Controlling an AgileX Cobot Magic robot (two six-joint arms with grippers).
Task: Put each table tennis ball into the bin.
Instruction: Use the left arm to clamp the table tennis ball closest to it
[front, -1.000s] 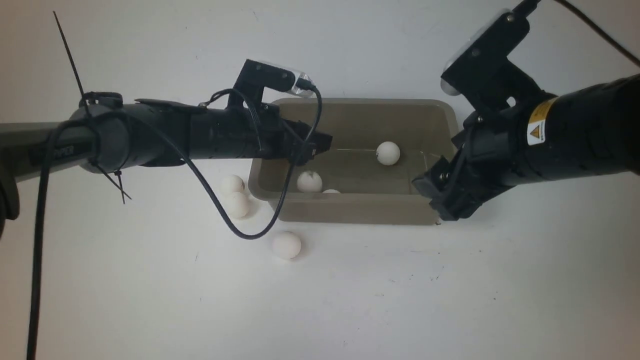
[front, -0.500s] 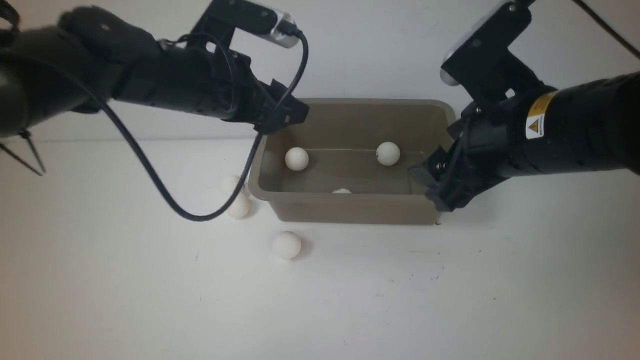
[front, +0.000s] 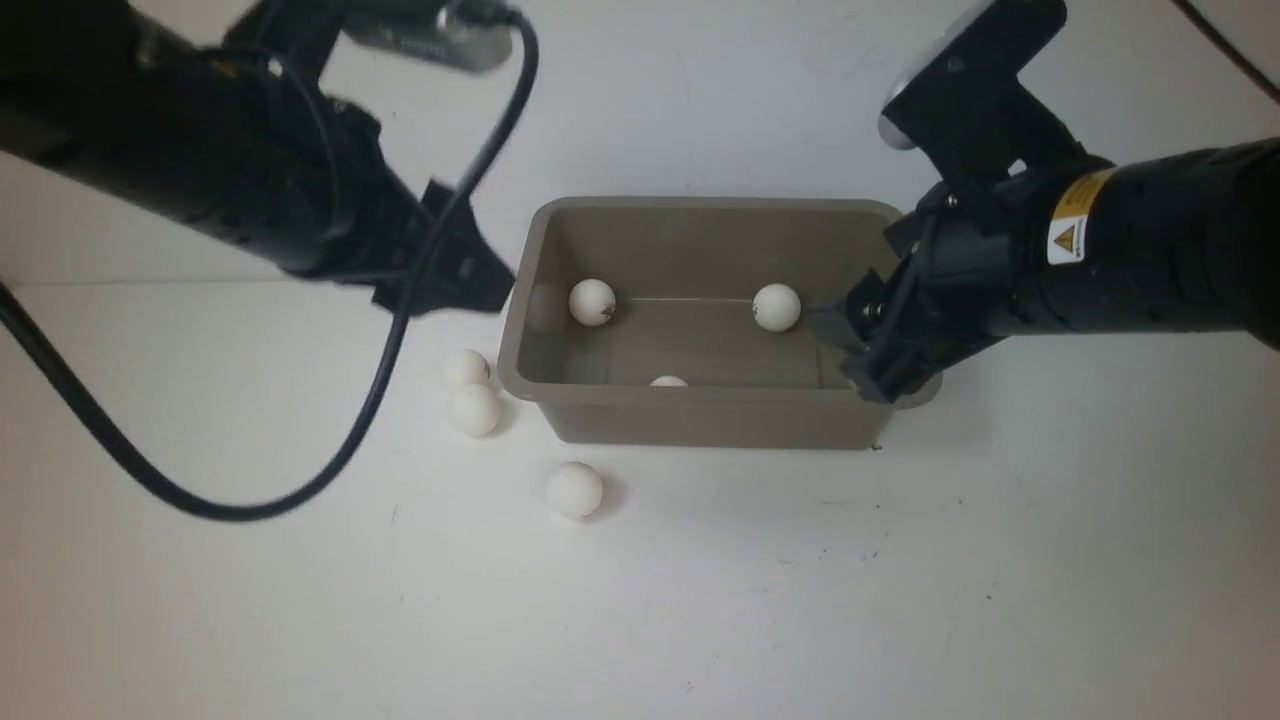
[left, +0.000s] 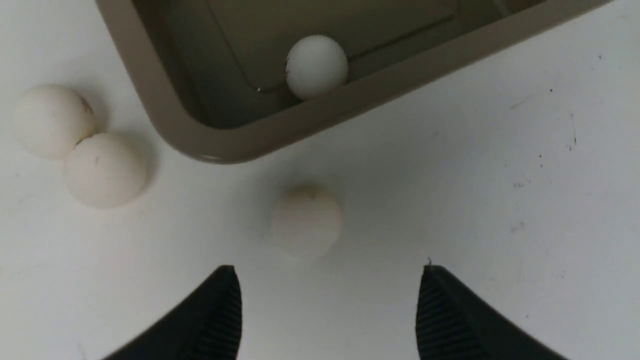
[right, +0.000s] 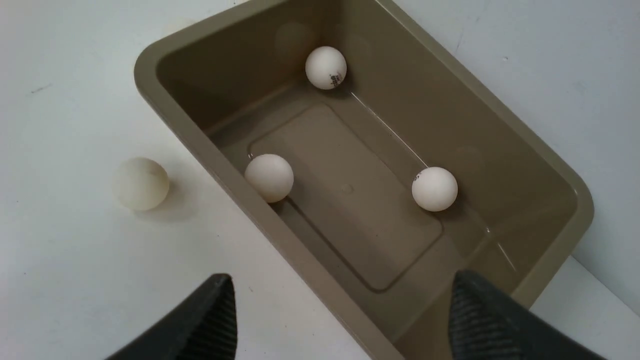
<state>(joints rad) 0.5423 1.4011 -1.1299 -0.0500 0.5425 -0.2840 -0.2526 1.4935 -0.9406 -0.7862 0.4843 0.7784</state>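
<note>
Left claw (left: 328, 274) part-open, empty; lone ball (left: 306, 220) seen just ahead of gap, on table (front: 900, 600) beside bin (left: 165, 125). Right claw (right: 342, 277) wide, empty, held over bin end. Three balls (right: 325, 67) lodged in bin, three outside. Step judged: next pick. Needed: left claw lowered around lone ball, then closed.
</note>
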